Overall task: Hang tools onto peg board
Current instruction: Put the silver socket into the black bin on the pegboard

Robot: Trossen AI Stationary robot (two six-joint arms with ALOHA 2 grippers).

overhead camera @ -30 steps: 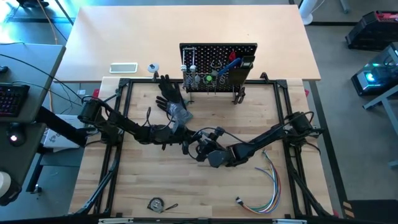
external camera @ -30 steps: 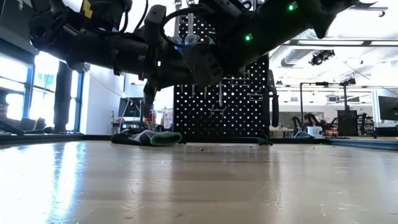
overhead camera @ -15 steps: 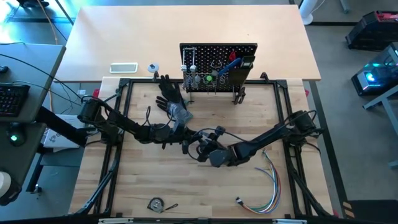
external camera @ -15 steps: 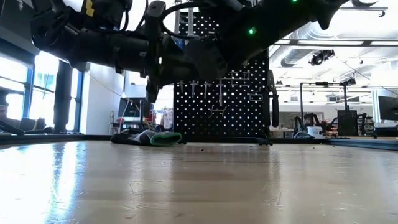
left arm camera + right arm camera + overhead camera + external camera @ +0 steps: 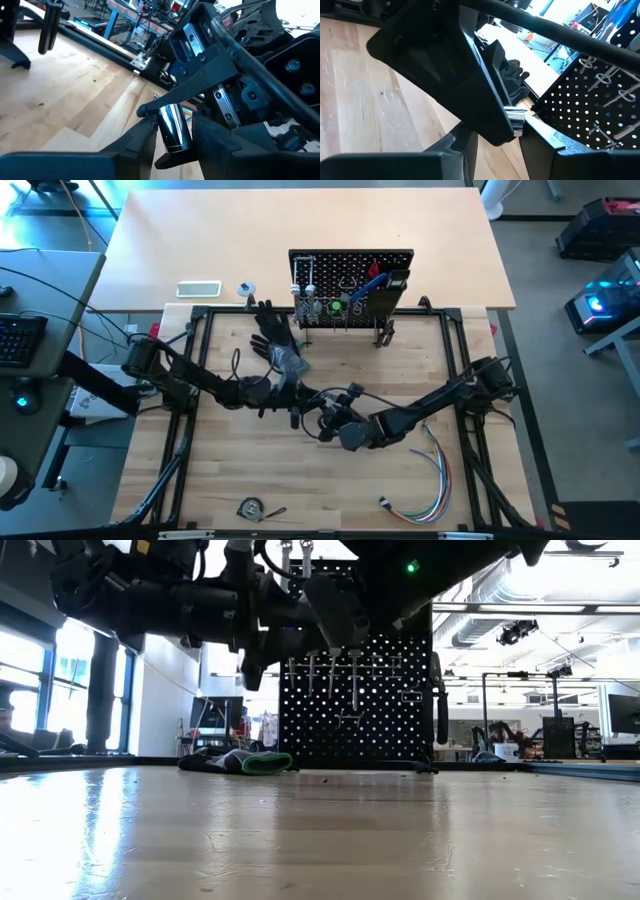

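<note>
High view: the left tool (image 5: pixel 293 400) and the right tool (image 5: pixel 328 418) are meeting over the middle of the worktop (image 5: pixel 250 480), well apart from the peg board (image 5: pixel 350 265) standing at the far edge. The piece between them is hidden here.

Low view: both arms are hanging above the worktop in front of the peg board; nothing is touching the wood beneath them.

Left wrist view: a chrome piece (image 5: pixel 174 126) is standing between this tool's jaws. Whether they are pressing on it, I cannot tell.

Right wrist view: the right tool is closing on the chrome piece's knurled end (image 5: pixel 516 119).

Assessment: the piece is looking rigid, dense for its size and slippery on the polished barrel. The knurled end is offering the surer hold.
</note>
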